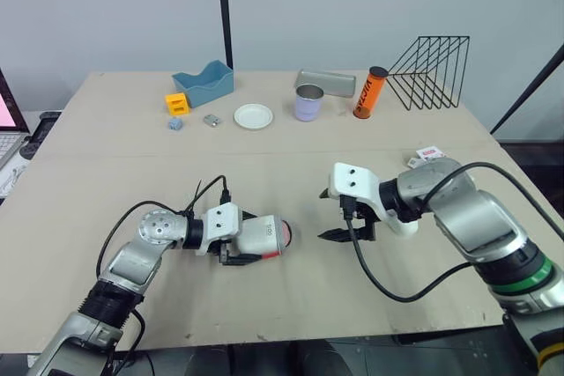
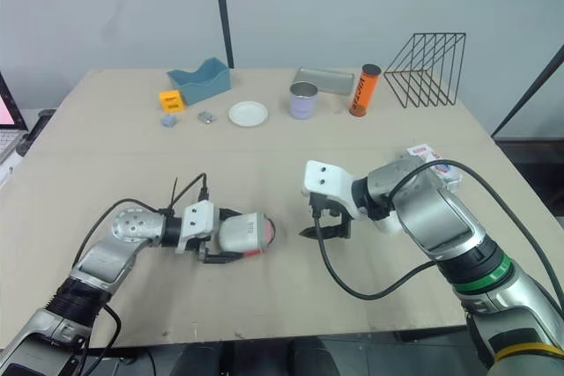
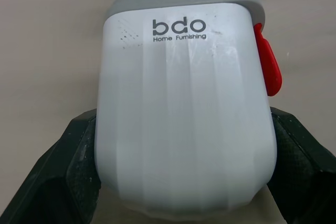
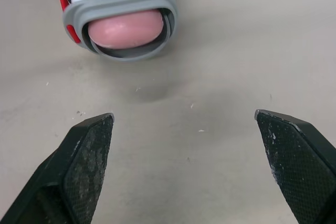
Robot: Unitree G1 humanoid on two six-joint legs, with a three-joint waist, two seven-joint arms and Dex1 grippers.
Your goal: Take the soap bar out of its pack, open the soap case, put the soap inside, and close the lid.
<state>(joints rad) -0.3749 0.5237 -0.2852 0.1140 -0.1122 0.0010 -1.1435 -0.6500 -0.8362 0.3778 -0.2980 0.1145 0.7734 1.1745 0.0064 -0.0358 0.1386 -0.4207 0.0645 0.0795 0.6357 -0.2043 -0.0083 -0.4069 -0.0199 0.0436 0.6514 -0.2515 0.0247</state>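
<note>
My left hand clamps the soap case on its side just above the desk, pink soap showing in its mouth, my right hand spread wide, empty, at its 3 o'clock.

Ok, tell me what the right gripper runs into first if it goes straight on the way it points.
Probably the soap case, at its open end where the pink soap shows; the left gripper holds it. The right gripper, jaws open, points at it across the table.
</note>
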